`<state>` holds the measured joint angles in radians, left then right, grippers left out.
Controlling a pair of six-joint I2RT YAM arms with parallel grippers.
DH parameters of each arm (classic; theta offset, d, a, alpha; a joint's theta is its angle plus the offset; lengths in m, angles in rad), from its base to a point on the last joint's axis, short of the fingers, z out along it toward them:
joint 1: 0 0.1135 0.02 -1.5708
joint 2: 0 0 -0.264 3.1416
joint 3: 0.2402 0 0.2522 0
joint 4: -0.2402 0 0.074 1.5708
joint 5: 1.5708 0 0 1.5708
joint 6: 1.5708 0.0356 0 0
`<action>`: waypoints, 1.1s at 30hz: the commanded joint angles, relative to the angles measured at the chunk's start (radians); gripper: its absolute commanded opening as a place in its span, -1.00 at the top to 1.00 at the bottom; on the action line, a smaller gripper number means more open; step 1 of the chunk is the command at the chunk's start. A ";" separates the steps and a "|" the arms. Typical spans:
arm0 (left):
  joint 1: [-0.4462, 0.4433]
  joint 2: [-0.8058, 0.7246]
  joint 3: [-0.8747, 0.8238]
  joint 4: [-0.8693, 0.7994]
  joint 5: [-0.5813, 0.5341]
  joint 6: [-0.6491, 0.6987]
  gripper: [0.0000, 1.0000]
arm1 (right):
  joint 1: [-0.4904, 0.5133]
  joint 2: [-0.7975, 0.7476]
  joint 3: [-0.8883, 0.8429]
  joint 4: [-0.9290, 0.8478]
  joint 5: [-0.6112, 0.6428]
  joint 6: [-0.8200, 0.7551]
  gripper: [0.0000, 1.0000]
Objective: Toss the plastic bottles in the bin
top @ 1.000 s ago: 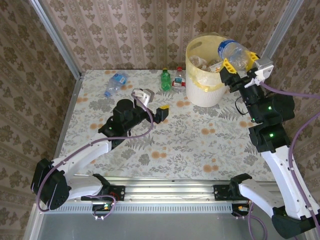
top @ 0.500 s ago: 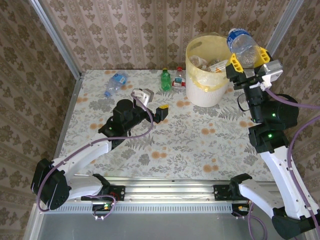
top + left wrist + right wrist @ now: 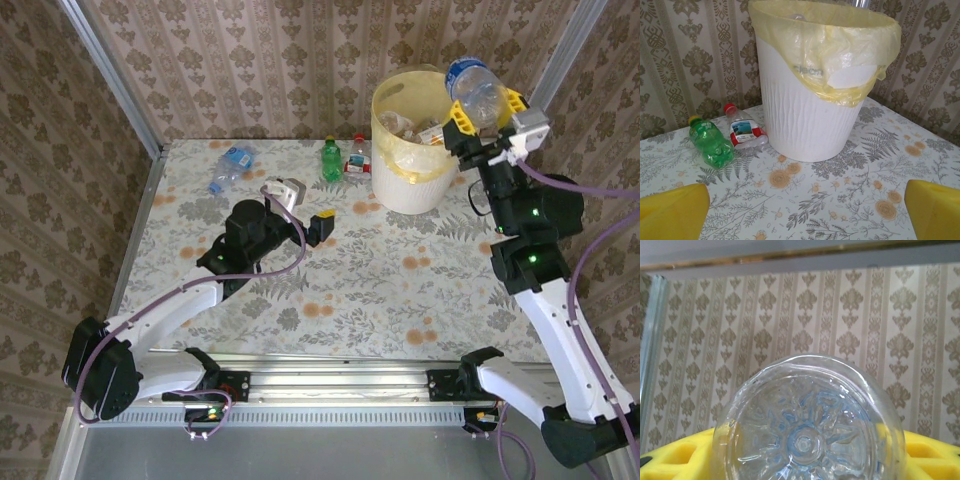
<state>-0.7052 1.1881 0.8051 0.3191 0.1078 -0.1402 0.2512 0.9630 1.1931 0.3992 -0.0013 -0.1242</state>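
Right gripper point(image 3: 487, 112): closed on one clear bottle point(image 3: 477, 92), gripped round the body between yellow pads point(image 3: 932, 455), its moulded base facing the wrist camera; the blue cap points up and toward the bin point(image 3: 405, 190). It is held high at the bin's right rim, presumably so that it falls inside on release; whether it hangs fully over the opening is hard to judge from above. Bin: white bucket, yellow liner, far side of the table point(image 3: 400, 290), several bottles point(image 3: 405, 125) already in it. Left gripper point(image 3: 305, 205): jaws wide apart, holding nothing, facing the bin's left foot, where a green bottle point(image 3: 710, 142) and a red-capped bottle point(image 3: 743, 132) lie side by side, likely next. One blue-labelled bottle point(image 3: 230, 165) lies well apart, far left.
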 commanded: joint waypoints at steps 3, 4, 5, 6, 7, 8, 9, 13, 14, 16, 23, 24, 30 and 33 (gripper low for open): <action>0.011 0.000 -0.001 0.023 -0.002 -0.024 -1.00 | -0.063 0.150 0.198 -0.255 0.008 0.084 0.04; 0.013 0.005 0.004 0.020 -0.001 -0.025 -0.99 | -0.077 0.204 0.265 -0.357 0.005 0.109 0.00; 0.013 0.010 0.009 0.017 0.001 -0.026 -0.99 | -0.092 0.251 0.324 -0.435 -0.011 0.127 -0.05; 0.014 0.016 0.014 0.013 0.004 -0.025 -0.99 | -0.111 0.308 0.386 -0.516 -0.051 0.147 -0.10; 0.014 0.023 0.019 0.012 0.006 -0.027 -1.00 | -0.123 0.367 0.451 -0.606 -0.071 0.166 -0.15; 0.013 0.028 0.024 0.014 0.008 -0.029 -0.99 | -0.129 0.414 0.512 -0.675 -0.075 0.183 -0.19; 0.015 0.035 0.027 0.016 0.014 -0.031 -1.00 | -0.136 0.480 0.575 -0.753 -0.079 0.198 -0.26; 0.017 0.077 0.055 0.009 0.048 -0.050 -0.99 | -0.144 0.619 0.766 -0.931 -0.087 0.246 -0.76; 0.017 0.086 0.064 0.001 0.054 -0.050 -0.99 | -0.144 0.623 0.774 -0.931 -0.085 0.249 -0.80; 0.017 0.099 0.078 -0.012 0.059 -0.055 -1.00 | -0.144 0.600 0.756 -0.907 -0.083 0.260 -0.92; 0.017 0.093 0.076 -0.012 0.057 -0.059 -1.00 | -0.144 0.497 0.679 -0.840 -0.137 0.248 -1.00; 0.017 0.093 0.077 -0.011 0.056 -0.060 -1.00 | -0.143 0.490 0.679 -0.849 -0.143 0.246 -1.00; 0.016 0.088 0.081 -0.031 0.051 -0.067 -1.00 | -0.144 0.466 0.673 -0.869 -0.176 0.243 -1.00; 0.017 0.082 0.085 -0.050 0.034 -0.068 -1.00 | -0.143 0.455 0.664 -0.867 -0.197 0.241 -1.00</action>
<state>-0.6975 1.2915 0.8585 0.2848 0.1520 -0.1886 0.1089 1.4273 1.8717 -0.4534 -0.1562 0.1097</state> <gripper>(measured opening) 0.997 0.999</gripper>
